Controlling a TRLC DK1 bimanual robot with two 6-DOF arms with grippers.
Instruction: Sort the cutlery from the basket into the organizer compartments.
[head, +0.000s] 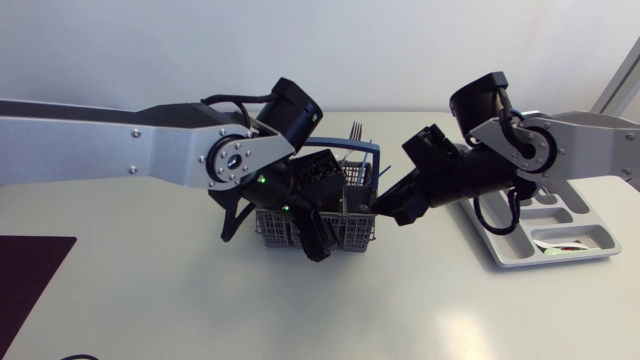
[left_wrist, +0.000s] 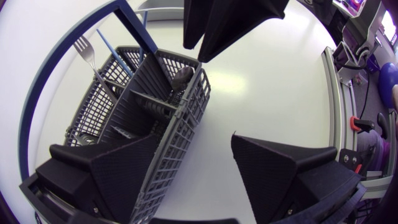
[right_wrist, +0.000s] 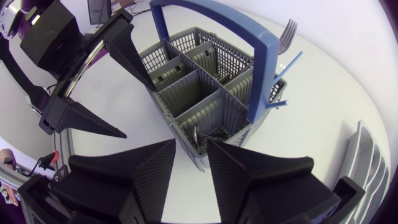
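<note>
Basket (right_wrist: 186, 81) contents mostly hidden; only a fork (right_wrist: 287, 30) shows clearly.

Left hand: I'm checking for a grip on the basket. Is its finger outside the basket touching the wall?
Apart. The left wrist view shows bare table between that finger and the basket wall.

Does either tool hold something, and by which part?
The left tool holds nothing. The right tool has no utensil between its fingers; the utensil is still below them in the basket.
</note>
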